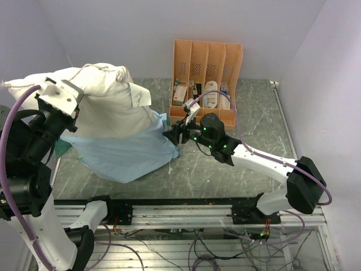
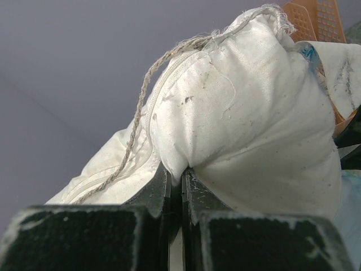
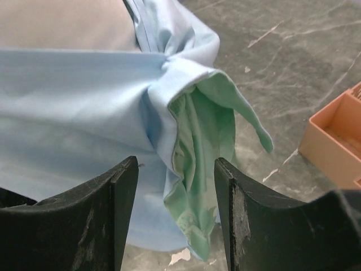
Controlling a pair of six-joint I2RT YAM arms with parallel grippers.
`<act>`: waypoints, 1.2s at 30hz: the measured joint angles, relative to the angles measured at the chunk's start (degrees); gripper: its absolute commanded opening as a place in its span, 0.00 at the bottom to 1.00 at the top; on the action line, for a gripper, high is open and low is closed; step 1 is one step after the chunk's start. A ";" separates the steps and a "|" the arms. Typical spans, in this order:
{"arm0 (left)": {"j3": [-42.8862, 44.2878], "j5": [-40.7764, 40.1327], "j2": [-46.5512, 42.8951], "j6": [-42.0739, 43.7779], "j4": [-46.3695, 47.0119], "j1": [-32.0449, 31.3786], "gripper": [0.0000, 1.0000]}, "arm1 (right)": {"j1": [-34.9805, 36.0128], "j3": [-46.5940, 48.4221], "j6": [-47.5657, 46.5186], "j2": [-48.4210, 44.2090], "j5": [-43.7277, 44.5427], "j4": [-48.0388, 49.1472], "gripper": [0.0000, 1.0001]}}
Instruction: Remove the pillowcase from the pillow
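Table (image 1: 206, 169): dark green-grey marbled top, carrying the file rack.

Pillow (image 1: 107, 107): big plump off-white stuffed cushion, above the left half of the table, far end bare and lifted, with a loose grey string along the seam.

Pillowcase (image 1: 127, 152): thin light-blue fabric sack, around the pillow's near end, hanging above the table. Its right corner is bunched and shows the mint-green face.

File rack (image 1: 206, 62): orange plastic, four slots, upright at the far right of the pillow.

Left gripper (image 2: 181, 175): black fingers clamped on a fold of the pillow's bare end.

Right gripper (image 3: 176, 169): jaws apart, straddling the pillowcase's bunched corner.
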 measured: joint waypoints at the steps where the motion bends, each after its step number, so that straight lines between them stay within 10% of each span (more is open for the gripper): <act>1: 0.00 0.02 -0.11 0.07 -0.09 0.00 0.07 | -0.24 -0.39 0.07 0.00 -0.70 0.13 0.56; 9: 0.00 0.48 -0.94 0.31 -0.68 0.00 0.07 | -1.62 -1.22 0.20 2.73 -5.66 1.38 0.53; 17: 0.00 0.85 -0.94 0.48 -0.76 0.00 0.07 | -1.75 -0.44 0.37 6.32 -6.56 2.03 0.00; 30: 0.13 0.87 -0.39 -0.68 -2.03 0.00 0.07 | -0.66 -24.04 10.58 6.03 0.31 22.80 0.02; 36: 0.24 1.18 0.04 -1.55 -1.84 0.00 0.07 | 0.94 -21.64 8.55 0.61 3.30 12.79 0.51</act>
